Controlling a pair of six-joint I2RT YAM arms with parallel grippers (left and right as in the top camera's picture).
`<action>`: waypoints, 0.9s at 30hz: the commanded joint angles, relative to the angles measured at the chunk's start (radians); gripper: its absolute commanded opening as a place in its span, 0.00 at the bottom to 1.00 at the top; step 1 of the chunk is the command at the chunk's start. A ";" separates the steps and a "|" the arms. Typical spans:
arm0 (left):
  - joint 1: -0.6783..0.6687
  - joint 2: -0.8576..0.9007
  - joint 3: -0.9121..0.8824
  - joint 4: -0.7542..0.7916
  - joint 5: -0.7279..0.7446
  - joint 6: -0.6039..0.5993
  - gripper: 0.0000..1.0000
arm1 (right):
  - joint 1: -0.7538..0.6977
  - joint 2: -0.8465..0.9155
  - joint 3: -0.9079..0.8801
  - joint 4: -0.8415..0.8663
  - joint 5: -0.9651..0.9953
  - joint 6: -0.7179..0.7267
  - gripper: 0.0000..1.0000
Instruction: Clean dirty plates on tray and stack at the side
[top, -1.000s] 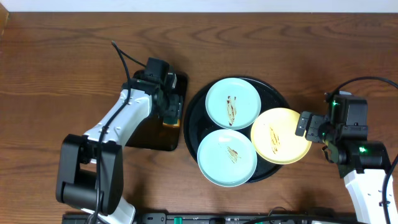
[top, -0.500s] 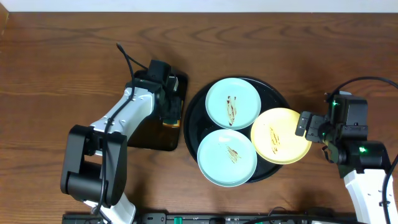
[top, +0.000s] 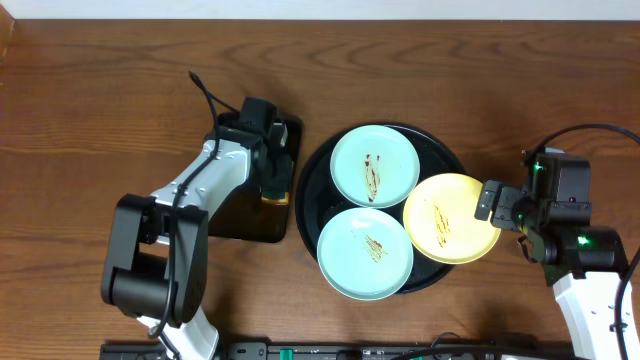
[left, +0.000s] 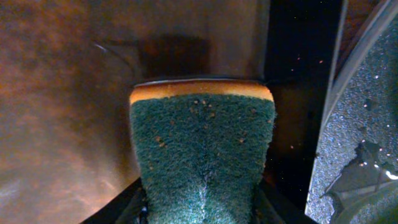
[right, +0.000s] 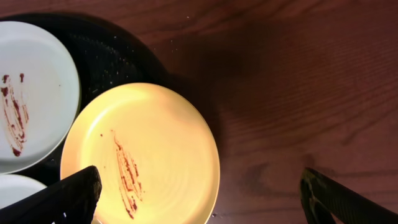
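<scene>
Three plates lie on the round black tray (top: 445, 155): a mint-green one (top: 375, 165) at the back, a mint-green one (top: 365, 253) at the front, and a pale yellow one (top: 451, 218) overhanging the tray's right rim. All three carry brown smears. My left gripper (top: 273, 178) is closing on a green and orange sponge (left: 202, 146) over the small dark rectangular tray (top: 245, 215). My right gripper (top: 497, 205) is open over the yellow plate's right edge; in the right wrist view its fingers (right: 199, 193) straddle the yellow plate (right: 146, 155).
Bare brown wood-grain tabletop (top: 100, 110) lies left, behind and right of the trays. The black tray's rim (left: 354, 124) shows at the right of the left wrist view. Cables run behind both arms.
The left arm's elbow has shifted slightly; its gripper stays on the sponge over the small tray. The right arm and the plates have not moved.
</scene>
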 joint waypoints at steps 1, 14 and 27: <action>-0.010 0.021 -0.014 -0.001 -0.005 -0.008 0.42 | -0.017 -0.002 0.018 -0.002 -0.002 0.016 0.99; -0.014 0.008 -0.013 -0.006 -0.107 -0.072 0.08 | -0.017 -0.002 0.018 -0.002 -0.002 0.015 0.99; -0.009 -0.190 -0.013 -0.069 -0.106 -0.079 0.07 | -0.017 0.127 0.018 0.038 -0.032 -0.011 0.86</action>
